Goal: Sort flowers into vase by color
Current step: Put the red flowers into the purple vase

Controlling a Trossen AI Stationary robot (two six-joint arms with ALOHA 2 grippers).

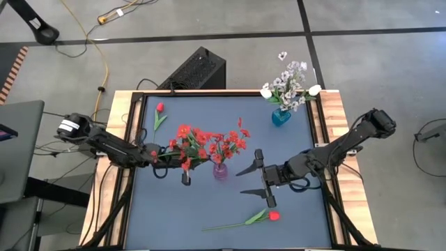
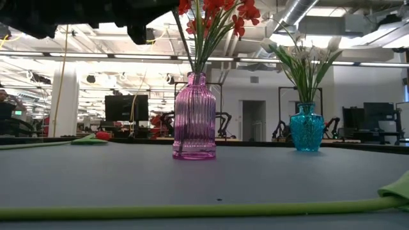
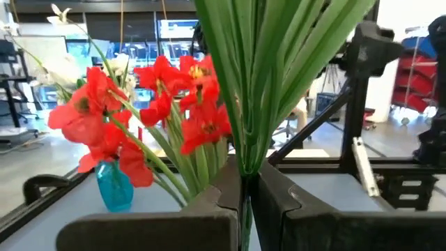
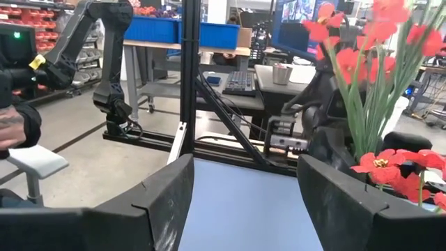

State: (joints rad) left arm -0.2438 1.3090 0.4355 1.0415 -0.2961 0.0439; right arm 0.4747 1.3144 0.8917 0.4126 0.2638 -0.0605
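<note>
1. Left arm reaches in from the left edge of the table, forearm raised and nearly level, pointing right. The left gripper [image 1: 169, 165] sits just left of the pink vase [image 1: 220, 169].
2. Left gripper fingers [image 3: 216, 199] are pressed together on a bundle of green stems [image 3: 245, 139]; the left wrist view shows the stems pinched between the two pads and rising up out of the grip.
3. The held red spray [image 1: 187, 148] runs roughly left to right in the high view, stem end in the gripper, blossoms toward the pink vase and mingling with the red flowers [image 1: 226, 143] standing in it. Whether its stems are inside the vase mouth: cannot tell.
4. Right arm comes in from the right edge, angled down and left. The right gripper [image 1: 256, 178] is just right of the pink vase, fingers spread wide with nothing between them; the right wrist view shows bare table between the two fingers [image 4: 157, 202].
5. A red tulip [image 1: 273, 216] lies flat near the front edge, long axis nearly left-right, bud at the right end, stem running left.
6. A second red tulip [image 1: 159, 108] lies at the far left of the mat, bud pointing away, stem toward the near side.
7. Blue vase [image 1: 281, 116] at the far right holds the white flowers [image 1: 289, 80], upright.
</note>
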